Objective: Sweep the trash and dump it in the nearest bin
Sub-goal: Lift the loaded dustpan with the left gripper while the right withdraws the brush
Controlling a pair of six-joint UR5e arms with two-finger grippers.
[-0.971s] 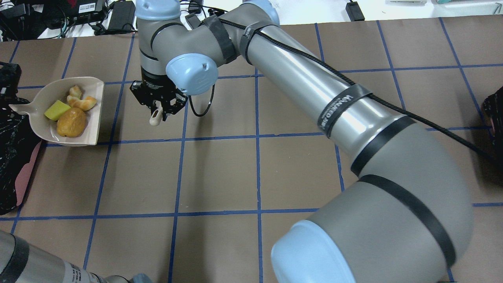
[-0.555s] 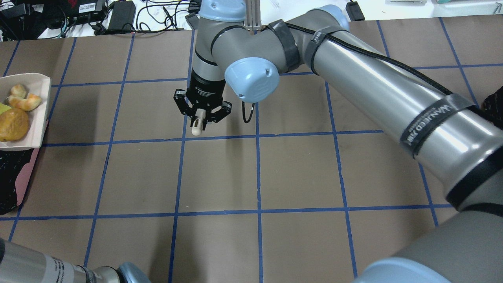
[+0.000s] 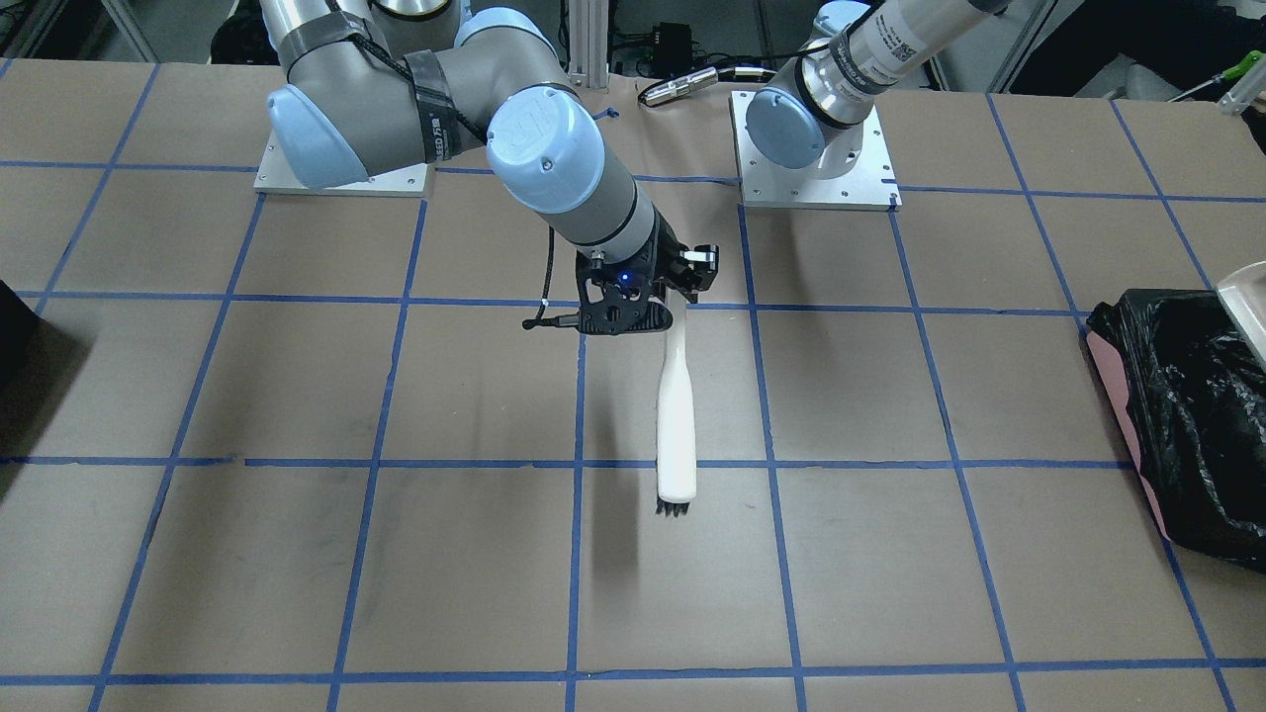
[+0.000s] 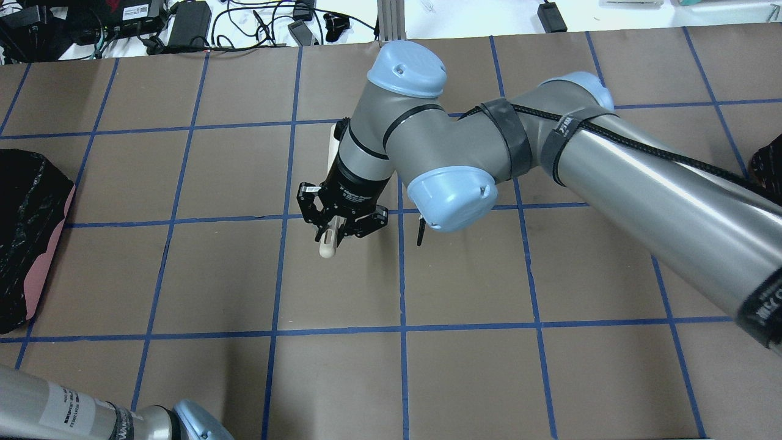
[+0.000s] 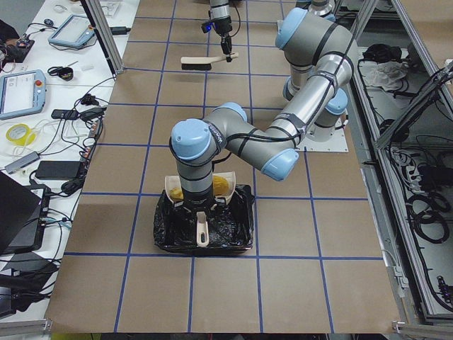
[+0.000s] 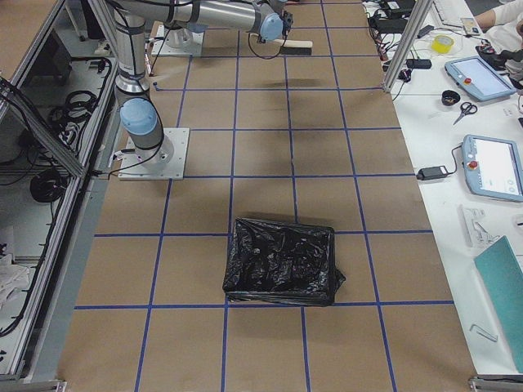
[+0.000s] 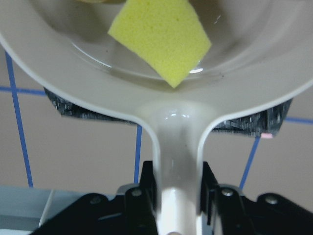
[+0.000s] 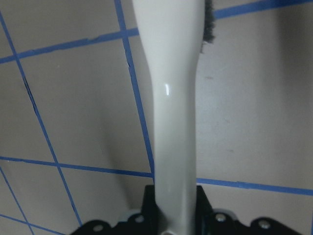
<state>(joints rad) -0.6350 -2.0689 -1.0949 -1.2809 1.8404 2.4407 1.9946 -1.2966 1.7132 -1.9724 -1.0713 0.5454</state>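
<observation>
L gripper (image 7: pixel 176 188) clamped on dustpan (image 7: pixel 178 129) handle over bin (image 5: pixel 233 228), yellow-green wedge (image 7: pixel 161 36) aboard; R gripper (image 4: pixel 333 231) gripping brush (image 3: pixel 678 415) mid-table. Risk: dustpan near bin rim, sloppy tilt spills pieces outside.

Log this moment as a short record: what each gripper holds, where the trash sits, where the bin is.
left gripper: shut on the dustpan handle
right gripper: shut on the white brush, held level above the table
trash: yellow-green wedge in the dustpan, not yet dumped
bin: black-bagged, pink-sided, at the table's left end, dustpan held over it
</observation>
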